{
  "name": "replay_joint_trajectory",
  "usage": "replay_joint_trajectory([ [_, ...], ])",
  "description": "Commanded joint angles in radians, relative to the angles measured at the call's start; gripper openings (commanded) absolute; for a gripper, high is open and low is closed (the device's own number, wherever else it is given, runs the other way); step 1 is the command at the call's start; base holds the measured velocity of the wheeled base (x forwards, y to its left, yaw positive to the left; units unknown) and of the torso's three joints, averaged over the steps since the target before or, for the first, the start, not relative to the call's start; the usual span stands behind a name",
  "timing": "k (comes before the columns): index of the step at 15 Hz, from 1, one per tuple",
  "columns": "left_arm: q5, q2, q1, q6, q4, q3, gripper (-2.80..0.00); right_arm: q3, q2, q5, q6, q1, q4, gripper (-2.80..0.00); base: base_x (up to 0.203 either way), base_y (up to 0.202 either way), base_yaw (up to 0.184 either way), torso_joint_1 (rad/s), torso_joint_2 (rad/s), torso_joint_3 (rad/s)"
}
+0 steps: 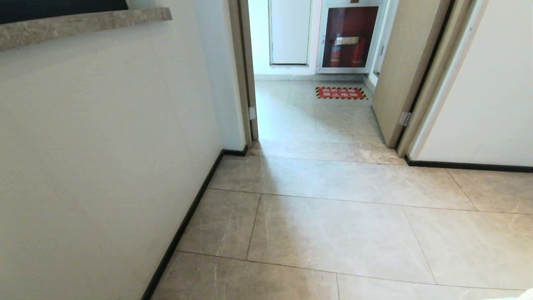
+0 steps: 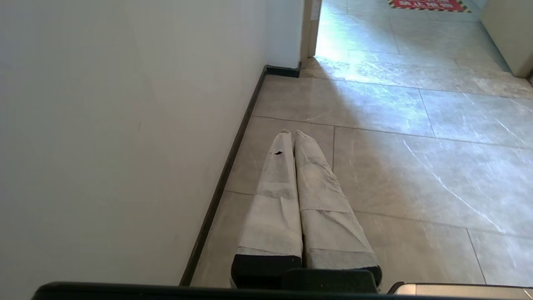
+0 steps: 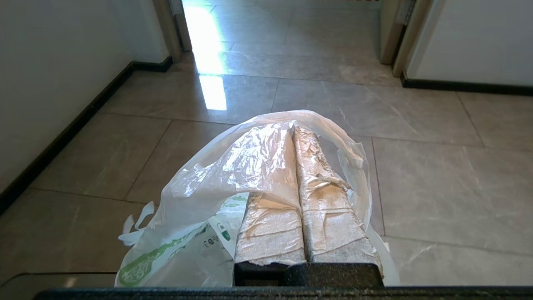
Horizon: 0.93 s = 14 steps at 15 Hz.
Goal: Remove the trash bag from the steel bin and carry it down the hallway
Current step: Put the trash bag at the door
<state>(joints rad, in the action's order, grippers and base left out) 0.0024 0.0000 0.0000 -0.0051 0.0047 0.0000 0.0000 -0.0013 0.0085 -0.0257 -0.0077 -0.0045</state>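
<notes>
Hallway (image 1: 333,233) ahead; trash bag (image 3: 216,175) drapes right gripper (image 3: 293,129).

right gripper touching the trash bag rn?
Touching. The right wrist view shows the trash bag draped over the right gripper, its film pinched between the shut fingers and hanging off them.

you get daylight pouring through the doorway (image 1: 312,62) at upper centre, washing the floor tiles (image 1: 333,233) pale there; the left wall (image 1: 104,146) throws a soft shadow. right wrist view shows hard glare (image 3: 210,62), perhaps slightly overexposed; all views look sharp.
</notes>
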Motion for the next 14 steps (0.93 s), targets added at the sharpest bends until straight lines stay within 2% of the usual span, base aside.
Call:
replay_joint_trajectory([
  [1, 0.001, 0.000, 0.000, -0.001, 0.001, 0.000, -2.80, 0.002, 0.001, 0.001, 0.000, 0.000, 0.000, -2.80, 0.192, 0.000, 0.004, 0.002, 0.00, -0.002],
  [14, 0.001, 0.000, 0.000, -0.001, 0.001, 0.000, -2.80, 0.002, 0.001, 0.001, 0.000, 0.000, 0.000, -2.80, 0.193, 0.000, 0.001, 0.002, 0.00, 0.001],
])
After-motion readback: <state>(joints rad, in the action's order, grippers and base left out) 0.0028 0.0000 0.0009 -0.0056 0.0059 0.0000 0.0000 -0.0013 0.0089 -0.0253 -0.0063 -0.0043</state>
